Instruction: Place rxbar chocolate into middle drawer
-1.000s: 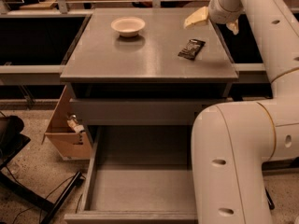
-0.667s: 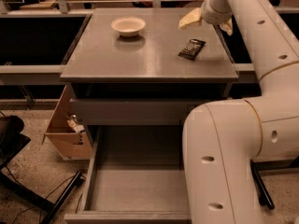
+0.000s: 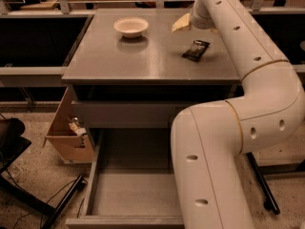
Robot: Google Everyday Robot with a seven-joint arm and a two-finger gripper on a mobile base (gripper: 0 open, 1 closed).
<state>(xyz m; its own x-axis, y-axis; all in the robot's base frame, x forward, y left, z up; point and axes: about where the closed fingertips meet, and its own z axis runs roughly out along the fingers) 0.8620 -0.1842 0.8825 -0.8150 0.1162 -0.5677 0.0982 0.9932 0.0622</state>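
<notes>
The rxbar chocolate (image 3: 196,50), a small black flat bar, lies on the grey cabinet top (image 3: 143,56), right of centre. My gripper (image 3: 182,24) hangs over the far part of the top, just beyond and left of the bar, not touching it. The white arm (image 3: 248,80) curves down the right side of the view. The middle drawer (image 3: 128,192) is pulled out below, a wide grey tray with a bare floor; the arm hides its right part.
A white round bowl (image 3: 131,26) sits at the far left of the cabinet top. A closed grey drawer front (image 3: 124,113) is above the open drawer. A cardboard box (image 3: 66,135) stands on the floor to the left. Black chair legs (image 3: 28,194) are at the lower left.
The arm has swung left, and the gripper has shifted left over the cabinet top. The bar, bowl and drawer have not moved.
</notes>
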